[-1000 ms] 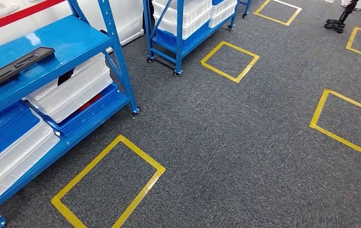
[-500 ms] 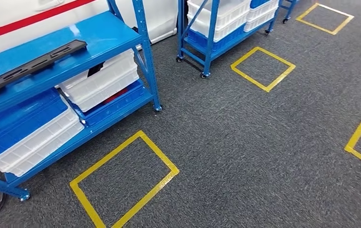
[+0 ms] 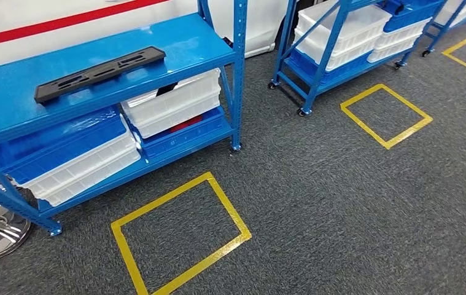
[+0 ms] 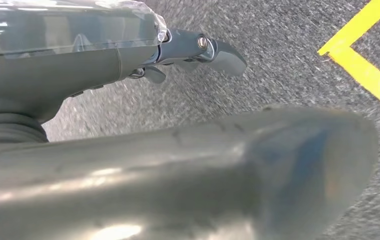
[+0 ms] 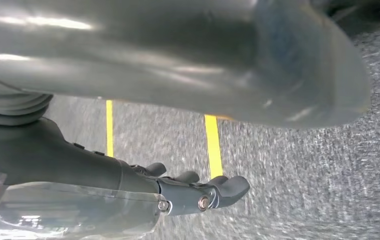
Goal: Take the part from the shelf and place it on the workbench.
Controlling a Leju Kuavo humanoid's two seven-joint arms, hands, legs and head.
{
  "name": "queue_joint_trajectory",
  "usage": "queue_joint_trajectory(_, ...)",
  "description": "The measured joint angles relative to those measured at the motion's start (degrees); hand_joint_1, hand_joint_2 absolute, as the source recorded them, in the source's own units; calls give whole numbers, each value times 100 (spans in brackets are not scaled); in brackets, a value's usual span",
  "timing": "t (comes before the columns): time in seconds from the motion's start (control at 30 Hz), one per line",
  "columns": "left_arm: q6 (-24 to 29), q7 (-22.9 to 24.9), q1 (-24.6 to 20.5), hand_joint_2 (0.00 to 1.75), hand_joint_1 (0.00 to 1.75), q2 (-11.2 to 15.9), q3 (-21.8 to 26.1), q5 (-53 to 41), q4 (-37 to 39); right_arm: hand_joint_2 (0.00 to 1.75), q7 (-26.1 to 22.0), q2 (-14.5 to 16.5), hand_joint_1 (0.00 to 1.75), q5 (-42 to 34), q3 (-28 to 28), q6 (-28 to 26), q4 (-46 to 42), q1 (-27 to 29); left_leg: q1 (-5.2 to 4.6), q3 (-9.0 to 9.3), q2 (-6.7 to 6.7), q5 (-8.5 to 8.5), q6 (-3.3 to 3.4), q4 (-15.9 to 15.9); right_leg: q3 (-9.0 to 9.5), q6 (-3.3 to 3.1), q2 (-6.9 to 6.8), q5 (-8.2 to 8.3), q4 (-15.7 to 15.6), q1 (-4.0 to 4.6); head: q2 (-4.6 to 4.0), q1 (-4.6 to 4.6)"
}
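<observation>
Approach phase: the long flat black plastic part (image 3: 99, 74) lies ungrasped on the blue metal shelf (image 3: 9, 98).
Left hand (image 4: 187, 50) and right hand (image 5: 198, 192) hang empty, fingers spread; a closer stance and a reach are judged necessary.

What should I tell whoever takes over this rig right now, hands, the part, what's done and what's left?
Left hand: holds nothing, fingers apart, over grey carpet by yellow floor tape.
Right hand: holds nothing, fingers apart, over carpet too.
Black part: lies flat on the top level of the blue shelf, untouched. White and blue bins sit on the levels below.
Done: nothing grasped yet.
Left: reach the shelf, grip the part, carry it to the workbench and set it down.
</observation>
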Motion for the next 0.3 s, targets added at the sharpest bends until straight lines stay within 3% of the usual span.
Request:
queue_joint_trajectory(0.03,-7,14,22,0,0,-8,10,14,0,0,28,-12,0,18,0,7,1,14,9,59,-94,-46,-10,1,-173,22,7,-65,79,-16,0,-1)
queue_joint_trajectory(0.07,-3,26,54,0,0,-13,29,41,0,0,70,-28,0,48,1,21,1,30,21,130,-182,-88,-28,6,-263,46,13,-18,-1,-33,0,0)
queue_joint_trajectory(0.1,14,33,93,0,0,-16,60,77,0,0,114,-46,0,91,2,44,1,44,39,208,-265,-138,-57,12,-279,68,37,173,-237,-52,0,0)
queue_joint_trajectory(0.17,88,15,161,0,0,-23,137,152,1,0,175,-80,0,190,21,91,1,88,70,311,-405,-245,-131,52,-249,101,232,837,-889,-92,0,1)
queue_joint_trajectory(0.23,149,2,192,0,0,-42,204,186,2,0,132,-117,0,247,55,96,1,109,86,325,-522,-338,-218,97,-251,51,393,1261,-1238,-93,0,0)
queue_joint_trajectory(0.3,170,17,202,0,0,-58,243,188,2,0,61,-142,0,258,81,77,0,94,89,330,-580,-364,-274,114,-242,-36,355,1272,-1260,-70,0,-2)
